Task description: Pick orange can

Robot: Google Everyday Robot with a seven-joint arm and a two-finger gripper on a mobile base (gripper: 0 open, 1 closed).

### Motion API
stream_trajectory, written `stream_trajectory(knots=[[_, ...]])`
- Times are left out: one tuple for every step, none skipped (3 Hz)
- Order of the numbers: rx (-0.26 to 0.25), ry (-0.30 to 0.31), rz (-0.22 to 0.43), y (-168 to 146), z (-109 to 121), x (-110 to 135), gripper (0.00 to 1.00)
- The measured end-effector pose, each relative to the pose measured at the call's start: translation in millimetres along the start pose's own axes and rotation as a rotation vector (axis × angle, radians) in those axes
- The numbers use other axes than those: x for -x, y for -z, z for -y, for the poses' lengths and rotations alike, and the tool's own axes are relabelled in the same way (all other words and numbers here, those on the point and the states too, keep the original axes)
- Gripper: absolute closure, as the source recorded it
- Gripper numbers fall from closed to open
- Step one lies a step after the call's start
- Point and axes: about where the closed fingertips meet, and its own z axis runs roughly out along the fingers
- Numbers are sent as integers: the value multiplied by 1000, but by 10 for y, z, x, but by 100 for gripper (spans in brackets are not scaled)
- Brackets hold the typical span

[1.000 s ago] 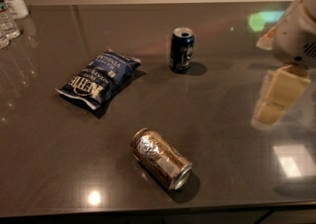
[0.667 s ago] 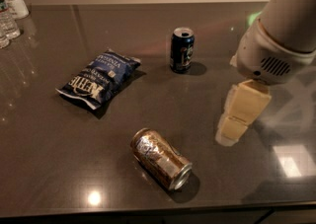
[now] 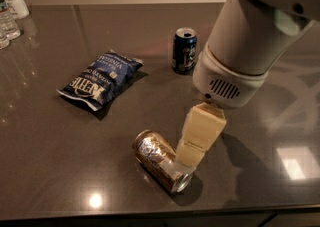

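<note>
Coppery with crinkled silver patches: orange can [image 3: 155, 153], flat on its side on the dark grey table [image 3: 55, 171], toward the front edge and a little right of centre. Long axis on a diagonal, one end up-left, the silver end down-right and turned toward the camera. Dark shadow on the table just beyond that end.

Directly over the can's down-right half: cream end effector [image 3: 187, 163], slanting down-left out of a bulky white arm [image 3: 245, 51] filling the upper right of the view. Lower tip overlapping the can close to its silver end. Touching it or merely in front of it: cannot tell. Spread or pressed together: cannot tell either, with only one cream side on show.

Farther back, well apart from the orange can: blue can [image 3: 184, 51], upright, silver rim on top, just left of the arm's white housing. Left of that, and up-left of the orange can: dark blue chip bag [image 3: 100, 78], flat on the table, white lettering, set on a diagonal. Far back-left corner: clear bottles [image 3: 11, 8] with pale caps, partly cut off by the edge of the view. Bright lamp reflections on the glossy table top, one near the front edge left of the orange can, another at the right.
</note>
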Motion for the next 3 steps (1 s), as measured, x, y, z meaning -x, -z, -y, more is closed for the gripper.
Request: stream_trajectory(knots=[[-33,10,-21,-111,-196,146,0],[-94,16,-42,-245,-251,254,0],[-128,2,-54,-356,-231,293,0]])
